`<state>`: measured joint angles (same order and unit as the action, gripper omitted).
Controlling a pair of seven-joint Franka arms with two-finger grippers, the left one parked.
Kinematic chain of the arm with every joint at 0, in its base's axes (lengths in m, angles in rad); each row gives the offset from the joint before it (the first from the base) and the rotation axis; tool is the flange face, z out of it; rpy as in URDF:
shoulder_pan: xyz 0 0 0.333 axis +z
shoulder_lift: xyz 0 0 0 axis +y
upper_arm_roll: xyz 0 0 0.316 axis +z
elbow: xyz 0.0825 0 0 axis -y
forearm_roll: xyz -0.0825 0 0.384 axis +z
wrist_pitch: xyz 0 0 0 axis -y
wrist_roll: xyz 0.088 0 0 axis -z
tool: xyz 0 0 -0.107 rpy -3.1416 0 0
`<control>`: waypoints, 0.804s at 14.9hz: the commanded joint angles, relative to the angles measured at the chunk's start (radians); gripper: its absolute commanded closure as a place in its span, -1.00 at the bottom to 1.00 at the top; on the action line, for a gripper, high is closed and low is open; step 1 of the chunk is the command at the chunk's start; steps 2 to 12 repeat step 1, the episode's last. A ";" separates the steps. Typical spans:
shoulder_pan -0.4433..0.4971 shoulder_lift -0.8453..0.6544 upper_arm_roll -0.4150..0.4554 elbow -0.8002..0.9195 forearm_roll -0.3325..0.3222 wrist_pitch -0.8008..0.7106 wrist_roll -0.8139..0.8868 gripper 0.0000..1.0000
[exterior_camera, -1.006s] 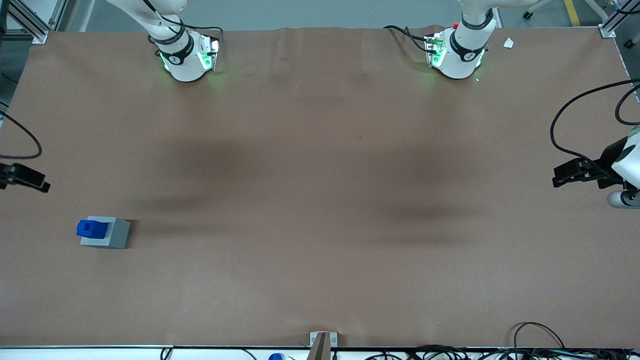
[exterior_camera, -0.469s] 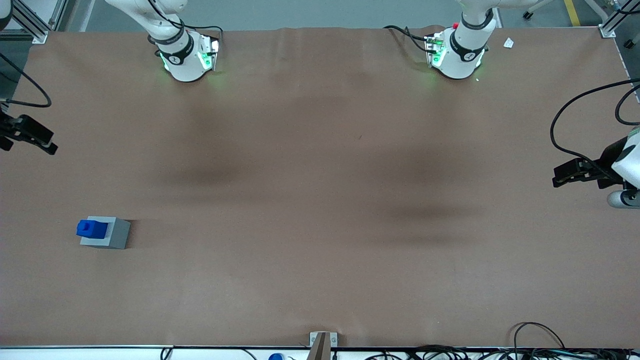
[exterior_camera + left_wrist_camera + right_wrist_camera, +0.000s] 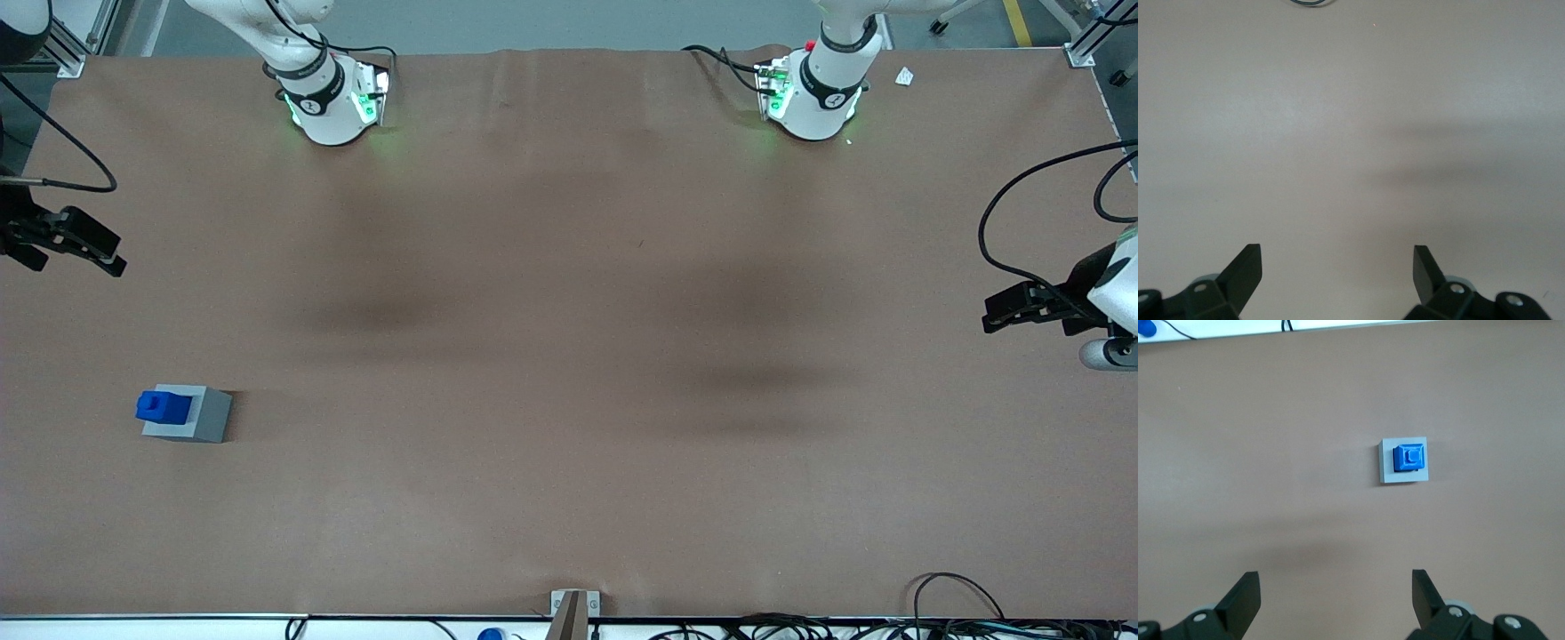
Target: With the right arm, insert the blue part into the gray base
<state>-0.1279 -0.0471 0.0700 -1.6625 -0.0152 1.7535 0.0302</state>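
- Already the blue part (image 3: 164, 406) sits in the gray base (image 3: 188, 414), its stub poking up, toward the working arm's end of the table.
- Over the last second the gripper (image 3: 67, 242) has drifted farther from the front camera, then inward over the table, well apart from the blocks.
- Its fingers (image 3: 1239, 599) are spread and hold nothing; the right arm (image 3: 298, 62) is retreating, so the insertion looks finished.
- Brown paper (image 3: 569, 356) covers the table (image 3: 622, 498), faintly creased and shadowed.
- Cables (image 3: 960, 604) trail along the near edge, and gray floor (image 3: 533, 22) shows above.
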 commanded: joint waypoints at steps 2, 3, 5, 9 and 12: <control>0.007 -0.019 -0.001 0.007 0.000 -0.014 0.016 -1.00; 0.007 -0.019 -0.001 0.007 0.000 -0.014 0.016 -1.00; 0.007 -0.019 -0.001 0.007 0.000 -0.014 0.016 -1.00; 0.007 -0.019 -0.001 0.007 0.000 -0.014 0.016 -1.00; 0.007 -0.019 -0.001 0.007 0.000 -0.014 0.016 -1.00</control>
